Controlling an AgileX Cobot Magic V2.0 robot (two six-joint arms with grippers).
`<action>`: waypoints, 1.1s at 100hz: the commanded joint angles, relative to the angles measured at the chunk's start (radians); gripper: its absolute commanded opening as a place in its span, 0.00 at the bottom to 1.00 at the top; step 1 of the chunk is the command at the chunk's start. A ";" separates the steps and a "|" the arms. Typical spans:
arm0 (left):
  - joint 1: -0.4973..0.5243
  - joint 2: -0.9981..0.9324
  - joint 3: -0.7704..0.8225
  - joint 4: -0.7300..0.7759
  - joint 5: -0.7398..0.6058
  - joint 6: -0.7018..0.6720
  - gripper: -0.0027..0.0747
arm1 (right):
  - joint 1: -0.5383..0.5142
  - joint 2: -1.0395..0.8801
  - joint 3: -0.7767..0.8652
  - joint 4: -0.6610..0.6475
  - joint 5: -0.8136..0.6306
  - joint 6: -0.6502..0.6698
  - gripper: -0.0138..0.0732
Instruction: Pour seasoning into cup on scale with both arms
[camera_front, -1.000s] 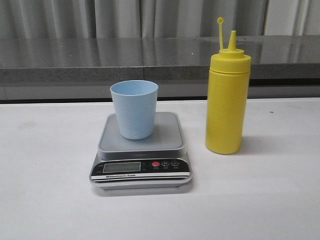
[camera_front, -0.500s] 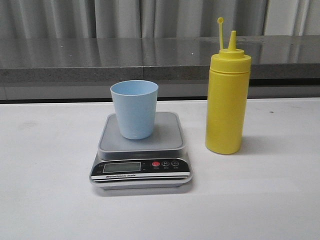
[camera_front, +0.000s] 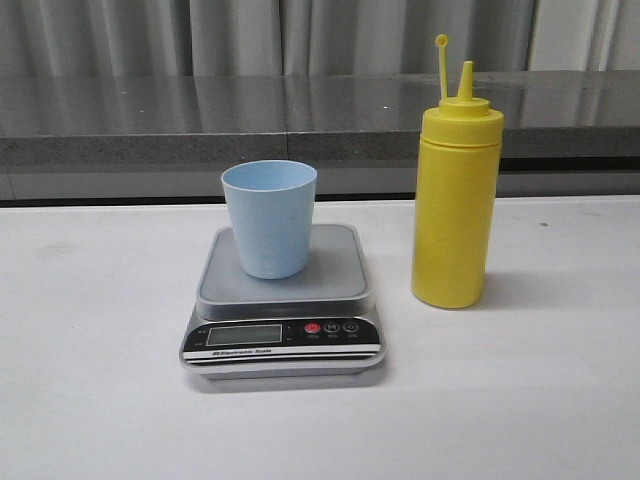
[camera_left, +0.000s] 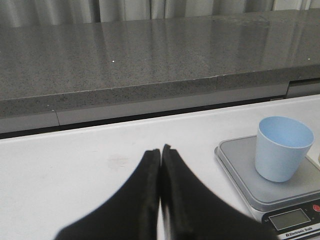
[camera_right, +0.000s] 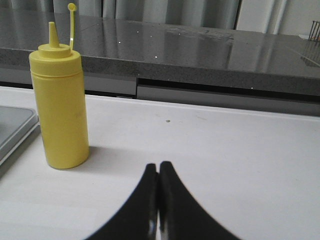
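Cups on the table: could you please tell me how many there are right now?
1. The pale blue cup stands upright on the grey plate of the scale, left of the yellow seasoning bottle in the front view. No other cup shows in any view.

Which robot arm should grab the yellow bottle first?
Probably the right: the yellow bottle stands upright on the robot's right, near the right gripper. The left gripper faces the cup.
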 joint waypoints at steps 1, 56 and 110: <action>0.002 0.007 -0.029 -0.002 -0.085 -0.009 0.01 | -0.008 -0.016 0.000 0.000 -0.088 -0.013 0.02; 0.002 0.007 -0.029 -0.002 -0.085 -0.009 0.01 | -0.008 -0.016 0.000 0.000 -0.088 -0.013 0.02; 0.019 -0.169 0.065 0.092 -0.099 -0.007 0.01 | -0.008 -0.016 0.000 0.000 -0.088 -0.013 0.02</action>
